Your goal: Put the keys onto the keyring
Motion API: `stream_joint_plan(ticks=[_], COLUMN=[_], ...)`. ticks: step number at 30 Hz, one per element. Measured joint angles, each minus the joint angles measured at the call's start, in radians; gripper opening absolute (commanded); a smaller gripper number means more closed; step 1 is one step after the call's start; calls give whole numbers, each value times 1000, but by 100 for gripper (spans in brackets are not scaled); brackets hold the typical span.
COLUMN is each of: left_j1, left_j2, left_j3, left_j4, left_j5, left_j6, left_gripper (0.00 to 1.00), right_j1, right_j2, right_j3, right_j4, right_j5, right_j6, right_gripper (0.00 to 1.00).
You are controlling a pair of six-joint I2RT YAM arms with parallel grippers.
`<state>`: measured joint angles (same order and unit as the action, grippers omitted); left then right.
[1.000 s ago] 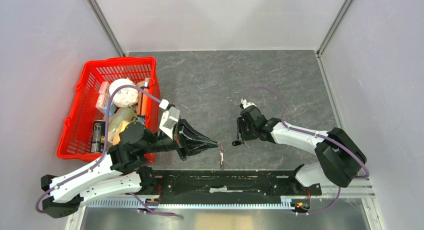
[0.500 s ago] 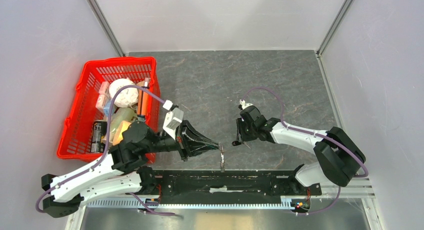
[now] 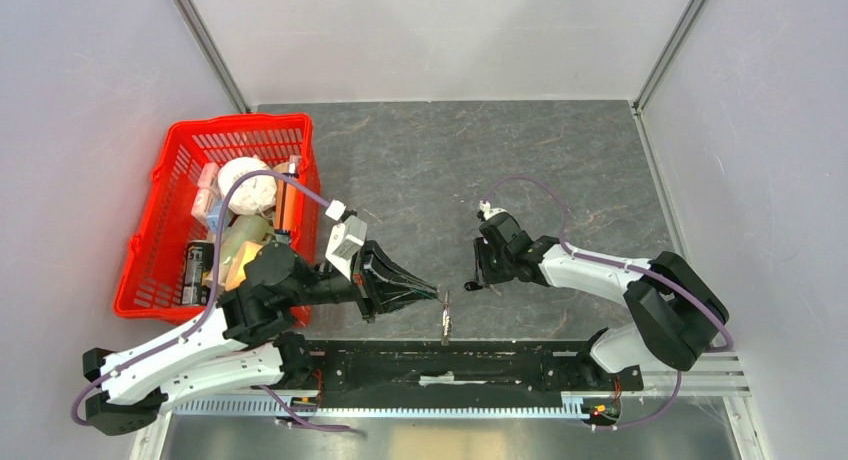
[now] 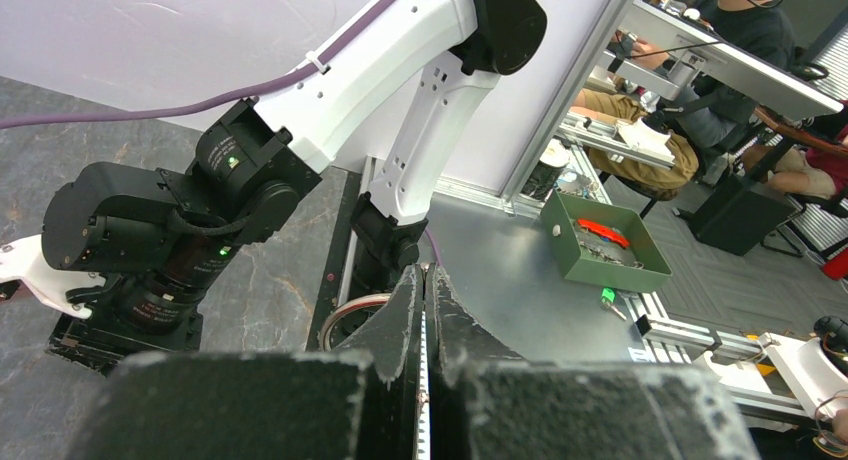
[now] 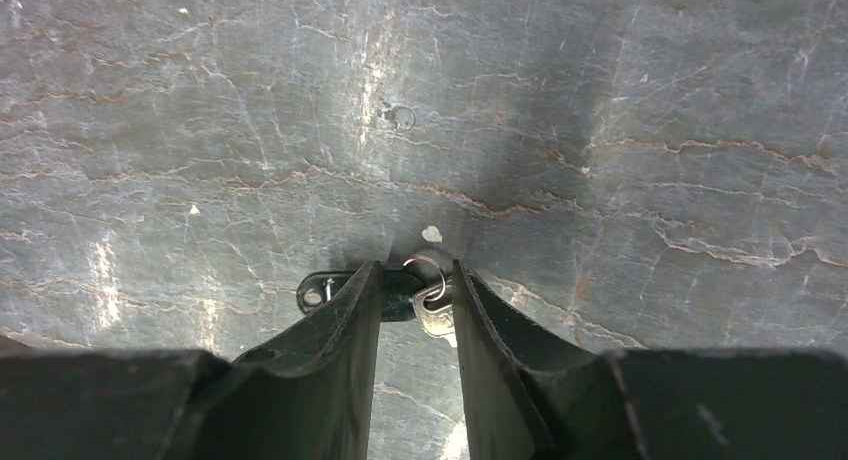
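Thin keyring [image 3: 445,302] edge-on from above; silvery key [image 5: 436,318] and black-headed key [image 5: 322,292] flat, side by side.

Table [image 3: 420,160] is dark grey stone-look with pale and rusty veins. Basket [image 3: 240,122] over at 9 o'clock is bright red mesh. Left arm [image 3: 175,360] and right arm [image 3: 598,270] white with black joints, cable [image 4: 150,110] purple. Keys [image 5: 437,320] silvery, 1 with a black head.
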<state>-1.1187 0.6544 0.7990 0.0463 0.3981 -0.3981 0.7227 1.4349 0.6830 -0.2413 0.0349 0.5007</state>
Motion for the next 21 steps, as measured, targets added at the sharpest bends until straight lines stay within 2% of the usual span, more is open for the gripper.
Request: stream_joint_plan(ticks=[10, 15, 21], left_j1=[0, 0, 0], left_j2=[-1, -1, -1], left_j3=[0, 0, 0], left_j4=[0, 0, 0], left_j5=[0, 0, 0], left_j6=[0, 0, 0], left_gripper=[2, 2, 2], right_j1=[0, 6, 34], right_j2=[5, 4, -6], right_j3=[-5, -8, -16], right_j4=[9, 11, -1], right_j5=[0, 0, 19], right_j6=[5, 5, 5], right_gripper=[30, 21, 1])
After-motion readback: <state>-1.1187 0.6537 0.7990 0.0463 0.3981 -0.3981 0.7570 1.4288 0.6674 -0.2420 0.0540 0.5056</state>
